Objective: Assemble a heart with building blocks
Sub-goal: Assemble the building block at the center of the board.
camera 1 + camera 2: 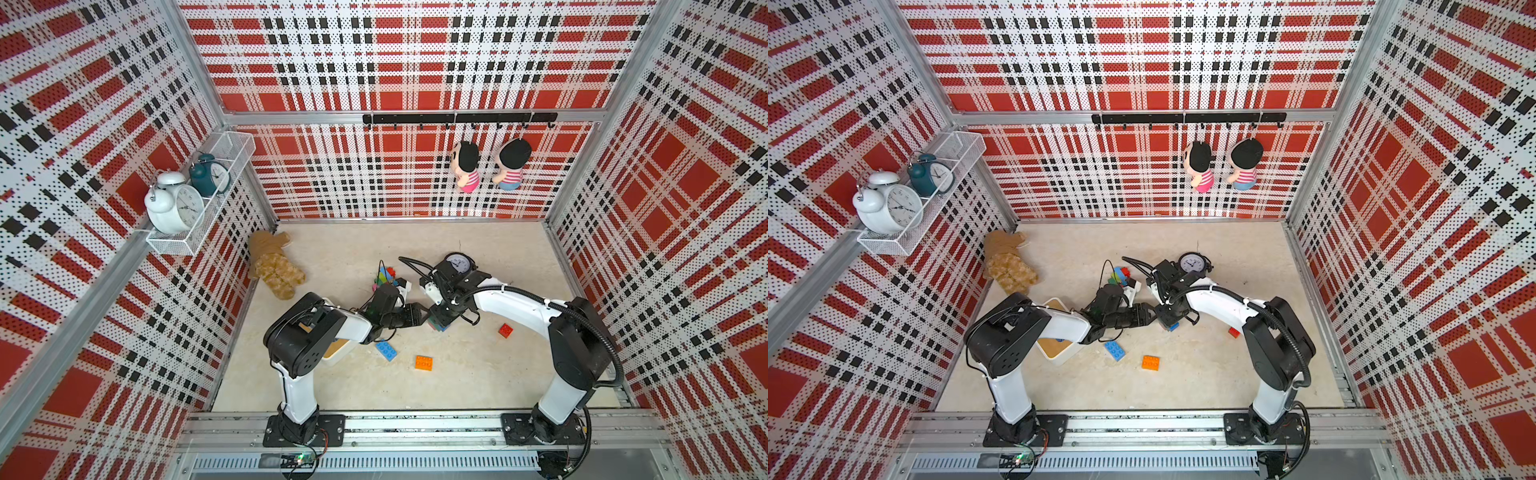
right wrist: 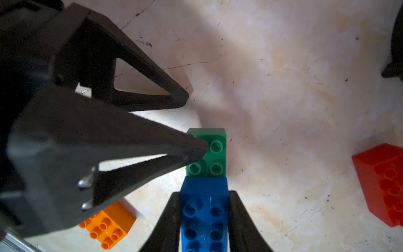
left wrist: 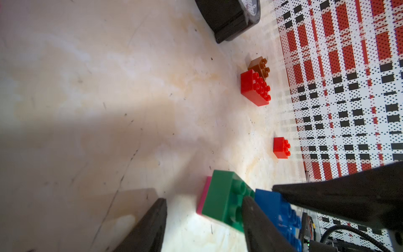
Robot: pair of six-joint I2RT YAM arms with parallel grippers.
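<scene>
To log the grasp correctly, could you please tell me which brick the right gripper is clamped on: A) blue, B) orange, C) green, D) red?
A: the right wrist view shows the blue brick squeezed between the fingers of the right gripper.

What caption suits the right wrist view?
Right gripper shut on the blue block abutting a green block; left gripper open, one fingertip over it.

Three clocks (image 1: 174, 205) (image 1: 210, 174) (image 1: 459, 262); two hanging dolls (image 1: 467, 166) (image 1: 513, 164); one plush bear (image 1: 274, 266); two arms (image 1: 307, 336) (image 1: 519, 307); five loose blocks (image 1: 386, 350) (image 1: 424, 363) (image 1: 505, 330) (image 3: 255, 89) (image 3: 259, 65); one stack (image 2: 204, 207); one pile (image 1: 385, 275).
</scene>
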